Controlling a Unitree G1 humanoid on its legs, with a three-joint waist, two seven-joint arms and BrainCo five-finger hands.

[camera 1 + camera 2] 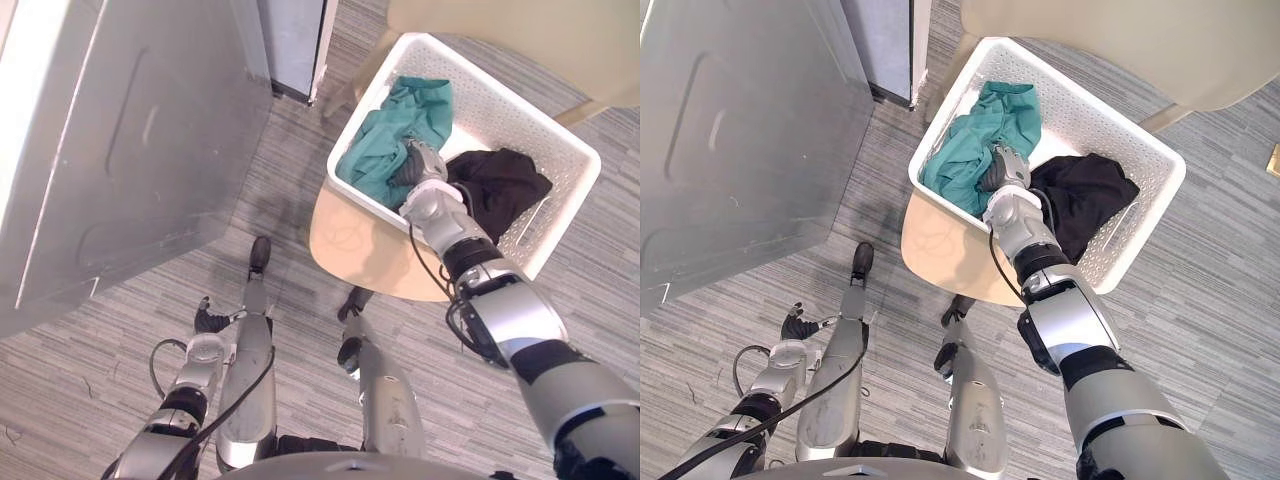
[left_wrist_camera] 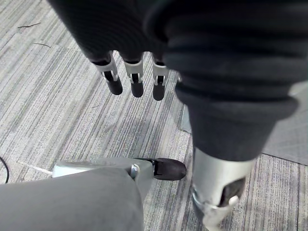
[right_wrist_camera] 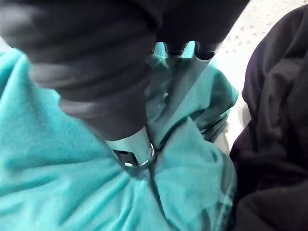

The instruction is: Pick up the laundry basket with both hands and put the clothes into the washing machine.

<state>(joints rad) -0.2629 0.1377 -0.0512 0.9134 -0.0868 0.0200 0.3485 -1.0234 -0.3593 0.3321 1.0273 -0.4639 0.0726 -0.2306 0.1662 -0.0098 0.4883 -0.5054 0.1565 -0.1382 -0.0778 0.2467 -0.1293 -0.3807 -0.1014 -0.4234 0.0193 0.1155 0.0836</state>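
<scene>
Washing machine: At 10 o'clock in the head view we saw a big grey panel, which we took for the washing machine [image 1: 120,150]. It stood well apart from the basket, with carpet between them.
Left hand: At 7 o'clock the left hand [image 1: 210,322] hung low over the carpet. Its fingers [image 2: 136,79] were straight and loose, holding nothing.
Round top: Just right of centre, a pale round top [image 1: 360,255] carried the basket.
Teal garment: The teal garment [image 1: 400,130] lay heaped in the basket's 9 o'clock half, against the near wall.
Right hand: The right hand [image 1: 418,165] was pressed down into the teal garment. In its own wrist view cloth bunched all round it, and we could not tell whether it had closed on that cloth.
Black garment: The black garment [image 1: 500,185] lay touching the teal one, on its 3 o'clock side.
Laundry basket: The white perforated laundry basket [image 1: 490,105] sat at 1 o'clock with both garments inside and no hand on its rim.
Doing it well: We judged that the cloth needed a deep, full grasp, because a shallow pinch would likely slip. The lift should go straight up over the near wall, so that the basket would not be dragged off the round top.
</scene>
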